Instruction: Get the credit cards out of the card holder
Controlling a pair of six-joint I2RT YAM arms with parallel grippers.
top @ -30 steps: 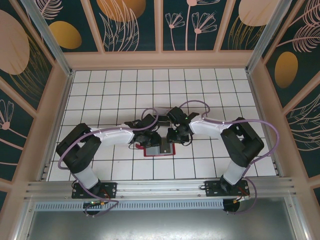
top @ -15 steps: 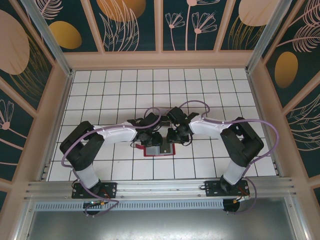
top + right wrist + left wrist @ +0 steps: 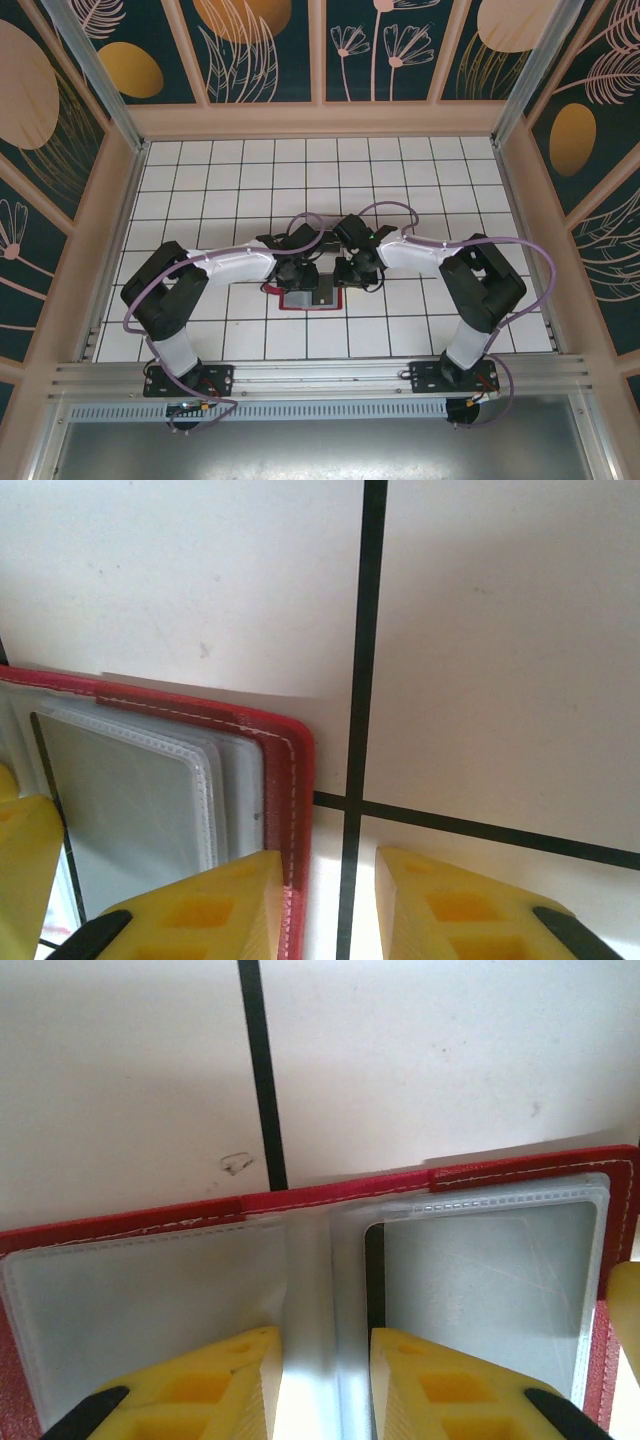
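A white tiled surface (image 3: 400,180) with a grid of thin black lines (image 3: 262,1070) fills the floor of the enclosure. Close up, two of the lines cross (image 3: 350,805), and a small dark scuff (image 3: 237,1164) sits just left of one line. Dark teal wall panels (image 3: 265,50) with gold ovals and pale outlined flowers stand on three sides, set in peach-coloured frames. Metal posts (image 3: 95,70) rise at the far corners. A silver rail (image 3: 320,375) runs along the near edge, with a perforated strip (image 3: 320,410) and a grey metal sheet (image 3: 320,450) beside it.
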